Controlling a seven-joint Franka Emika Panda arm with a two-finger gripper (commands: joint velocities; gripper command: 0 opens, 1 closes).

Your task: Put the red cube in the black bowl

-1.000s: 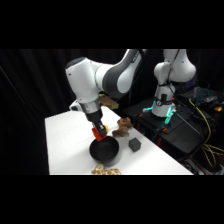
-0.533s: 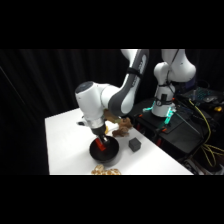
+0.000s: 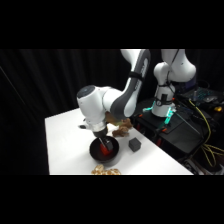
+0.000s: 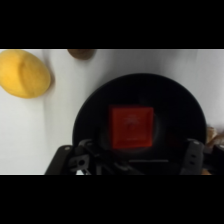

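We start with the white table (image 3: 65,145), where our arm reaches down from the upper right and plants the gripper (image 3: 103,145) inside the black bowl (image 3: 102,155). In the wrist view that bowl (image 4: 95,110) fills most of the frame, and the red cube (image 4: 131,127) sits square in its hollow, one face turned up at us. The jaws stand wide apart, and they no longer have hold of the cube; the black linkage shows along the bottom edge.

Around the bowl we see a dark grey cube (image 3: 134,145) just beside it, a yellow ball (image 4: 22,73) near its rim, and some brown lumps (image 3: 121,131) behind.

We judge the placing nearly done. The risk lies in lifting away: if the cube clings to a finger, it could ride up and tumble out; a sideways exit could catch the rim and shove the bowl into its neighbours.
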